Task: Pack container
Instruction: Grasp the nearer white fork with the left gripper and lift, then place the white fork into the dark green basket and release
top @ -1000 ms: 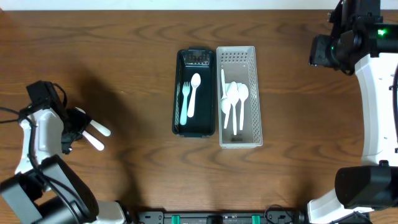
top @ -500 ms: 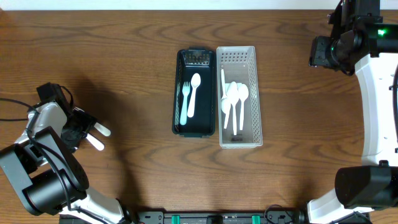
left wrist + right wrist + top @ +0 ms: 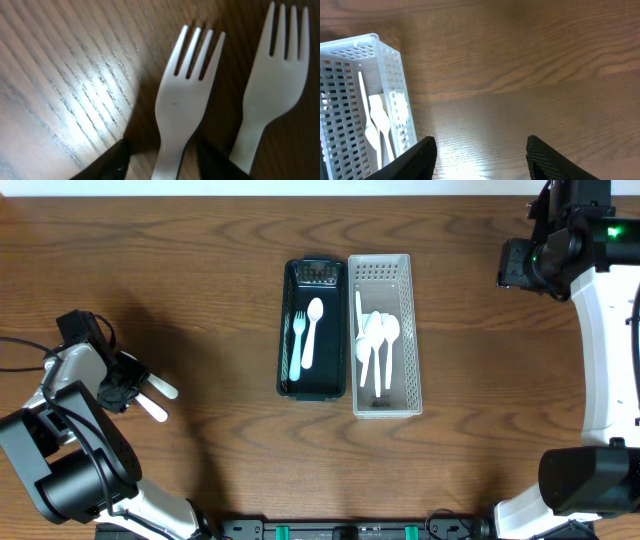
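Two white plastic forks lie on the table at the left, one [image 3: 162, 389] beside the other [image 3: 152, 408]. My left gripper [image 3: 126, 387] is low over them and open. In the left wrist view its jaws [image 3: 162, 162] straddle the handle of one fork [image 3: 182, 107] with gaps on both sides, and the second fork [image 3: 272, 85] lies to the right. A black container [image 3: 283, 340] at the centre holds a fork and a spoon. A white perforated basket [image 3: 411, 340] beside it holds several spoons and also shows in the right wrist view [image 3: 395, 85]. My right gripper [image 3: 482, 160] is open and empty above bare table.
The right arm's wrist [image 3: 535, 260] hangs over the back right of the wooden table. The two containers stand side by side, touching, at the centre.
My left arm has shifted slightly and settled at the two forks. The forks, the containers and the right arm have not moved.
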